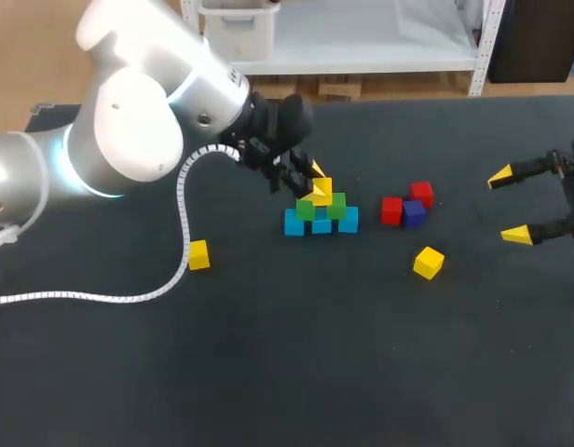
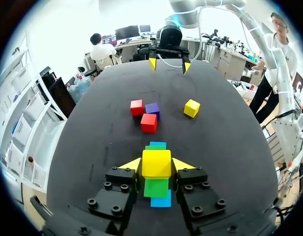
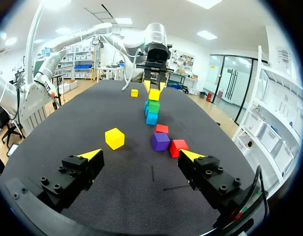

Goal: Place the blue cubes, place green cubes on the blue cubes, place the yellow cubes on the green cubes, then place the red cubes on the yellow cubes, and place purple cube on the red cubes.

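Yellow cube (image 2: pixel 156 162), pinched by the left gripper (image 2: pixel 157 166), is held atop the green cubes (image 1: pixel 335 207), which are stacked on blue cubes (image 1: pixel 294 223). The right gripper (image 1: pixel 508 206), jaws spread, is shown well apart from the green cubes.

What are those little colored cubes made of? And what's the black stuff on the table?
The yellow cube atop the stack, and the others, look like painted wood or hard plastic, I cannot tell which: flat faces, crisp edges, even color without shine. The table cover looks like dark cloth or felt: dull, faintly speckled.
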{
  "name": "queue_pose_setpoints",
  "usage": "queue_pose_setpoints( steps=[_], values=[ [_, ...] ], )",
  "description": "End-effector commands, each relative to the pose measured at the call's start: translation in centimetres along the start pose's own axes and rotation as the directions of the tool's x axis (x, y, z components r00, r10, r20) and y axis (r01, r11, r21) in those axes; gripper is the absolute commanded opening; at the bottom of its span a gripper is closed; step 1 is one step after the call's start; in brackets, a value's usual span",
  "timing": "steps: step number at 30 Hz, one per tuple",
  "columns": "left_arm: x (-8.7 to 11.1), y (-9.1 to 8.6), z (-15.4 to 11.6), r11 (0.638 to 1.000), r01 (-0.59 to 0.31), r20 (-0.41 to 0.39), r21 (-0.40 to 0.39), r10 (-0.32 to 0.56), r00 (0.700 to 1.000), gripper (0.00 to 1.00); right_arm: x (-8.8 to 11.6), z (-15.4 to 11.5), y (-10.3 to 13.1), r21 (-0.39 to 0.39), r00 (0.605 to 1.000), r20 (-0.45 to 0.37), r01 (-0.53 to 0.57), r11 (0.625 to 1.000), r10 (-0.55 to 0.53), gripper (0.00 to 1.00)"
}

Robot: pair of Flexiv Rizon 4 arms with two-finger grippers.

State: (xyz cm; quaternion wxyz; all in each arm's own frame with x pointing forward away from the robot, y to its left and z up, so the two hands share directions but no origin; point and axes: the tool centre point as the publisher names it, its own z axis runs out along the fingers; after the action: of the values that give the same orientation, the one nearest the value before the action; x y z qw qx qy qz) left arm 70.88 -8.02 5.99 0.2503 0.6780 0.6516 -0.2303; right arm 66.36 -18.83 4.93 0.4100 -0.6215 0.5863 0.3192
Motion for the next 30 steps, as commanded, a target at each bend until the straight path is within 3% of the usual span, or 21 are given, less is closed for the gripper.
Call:
queue_pose_setpoints(
  steps=[1,16,21,26,30],
  values=[
    [0.01,0.05,0.05,1.0,0.0,0.0,-0.001,0.0,1.0,0.02,0.01,0.04,-0.02,0.001,1.0,0.0,0.0,1.0,0.0,1.0],
    [0.09,-0.04,0.14,1.0,0.003,0.005,-0.002,-0.003,1.0,0.06,0.01,0.04,-0.02,0.001,1.0,0.0,0.0,1.0,0.0,1.0],
    [0.14,-0.06,0.14,1.0,0.003,0.006,-0.002,-0.003,1.0,0.14,0.01,0.04,-0.02,0.001,1.0,0.0,0.0,1.0,0.0,1.0],
    [0.17,-0.09,0.18,1.0,0.002,0.008,0.0,-0.002,1.0,0.28,0.01,0.04,-0.02,0.001,1.0,0.0,0.0,1.0,0.0,1.0],
    [0.19,-0.07,0.19,1.0,0.003,0.008,-0.002,-0.003,1.0,0.28,0.01,0.04,-0.02,0.001,1.0,0.0,0.0,1.0,0.0,1.0]
  ],
)
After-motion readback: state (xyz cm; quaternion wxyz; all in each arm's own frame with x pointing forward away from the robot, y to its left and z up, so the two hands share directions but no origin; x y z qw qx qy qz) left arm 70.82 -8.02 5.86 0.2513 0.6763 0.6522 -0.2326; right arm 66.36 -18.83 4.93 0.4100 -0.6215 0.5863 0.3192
